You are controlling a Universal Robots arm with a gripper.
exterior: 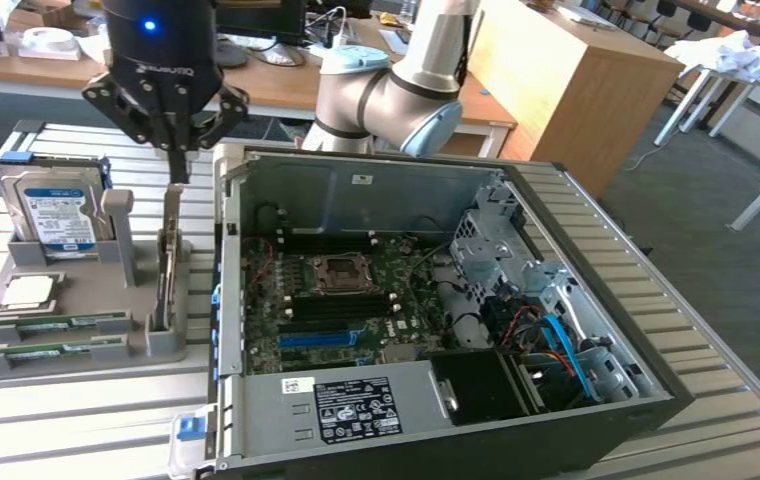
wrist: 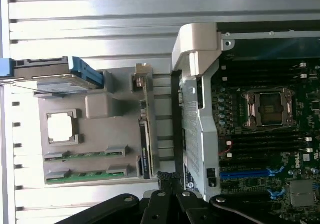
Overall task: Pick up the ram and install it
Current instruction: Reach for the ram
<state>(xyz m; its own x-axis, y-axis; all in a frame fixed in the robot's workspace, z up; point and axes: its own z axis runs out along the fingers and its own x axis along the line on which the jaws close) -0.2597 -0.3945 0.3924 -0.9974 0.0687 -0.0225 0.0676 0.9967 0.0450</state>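
Two rams, long thin green sticks, lie side by side in the front slots of a grey holder (exterior: pixel 87 300): one ram (exterior: pixel 53 326) and a second ram (exterior: pixel 44 351) just in front of it. In the wrist view they are the first ram (wrist: pixel 85 156) and the second ram (wrist: pixel 85 176). My black gripper (exterior: pixel 180 165) hangs above the holder's right side, beside the computer case wall, with its fingers (wrist: pixel 167 186) shut together and nothing held. It is well above the rams and apart from them.
On the holder also stand a blue-labelled hard drive (exterior: pixel 57 210), a silver processor chip (exterior: pixel 29 292) and an upright card (exterior: pixel 169 270) right under the gripper. The open computer case (exterior: pixel 594 300) shows the motherboard (exterior: pixel 340 300) with dark memory slots (wrist: pixel 260 146).
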